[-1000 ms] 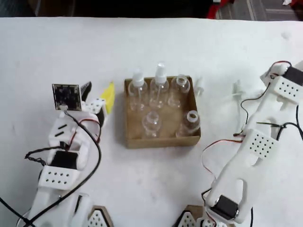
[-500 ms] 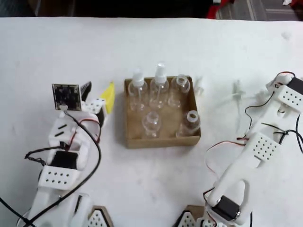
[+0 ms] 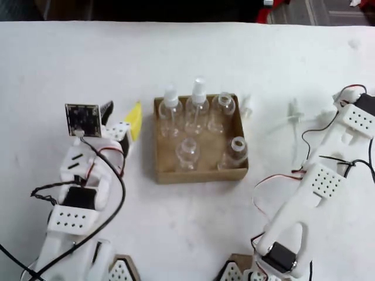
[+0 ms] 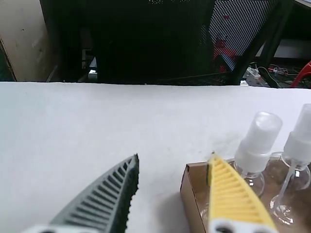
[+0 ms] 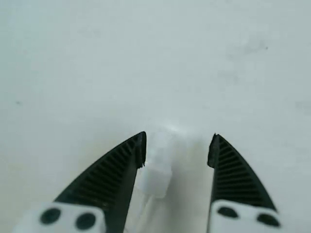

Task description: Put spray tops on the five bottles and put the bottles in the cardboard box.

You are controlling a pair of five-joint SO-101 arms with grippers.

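White plastic lies between the fingers of my right gripper point(image 5: 177, 145): a loose spray top point(image 5: 156, 172) on its side on the bare tabletop point(image 3: 187, 58), close to the right edge. My jaws there stand wide and hold nothing. The top sits nearer one finger than the other, so I judge I should centre on it before closing, or it may skid away. I am placed there because the cardboard box point(image 3: 202, 172) in the middle of the tabletop already holds all five bottles, and three of them lack tops. In the far row stand a first capped bottle point(image 3: 171, 117), a second capped bottle point(image 3: 198, 111) and a bare-necked bottle point(image 3: 222, 110). The near row has two more open ones, the near-left bottle point(image 3: 187, 153) and the near-right bottle point(image 3: 236, 151). All are clear, rounded and upright, and they look light and easy to tip. Another spare top point(image 3: 247, 105) lies just beside the box's far right corner. A third top point(image 3: 292, 112), with its thin dip tube showing, rests between the box and my right arm. My left gripper point(image 4: 172, 160) hangs just beside the box's left wall, its grey and yellow fingers spread wide and empty. I take it to be parked there so it can steady a bottle while a top is pushed on.
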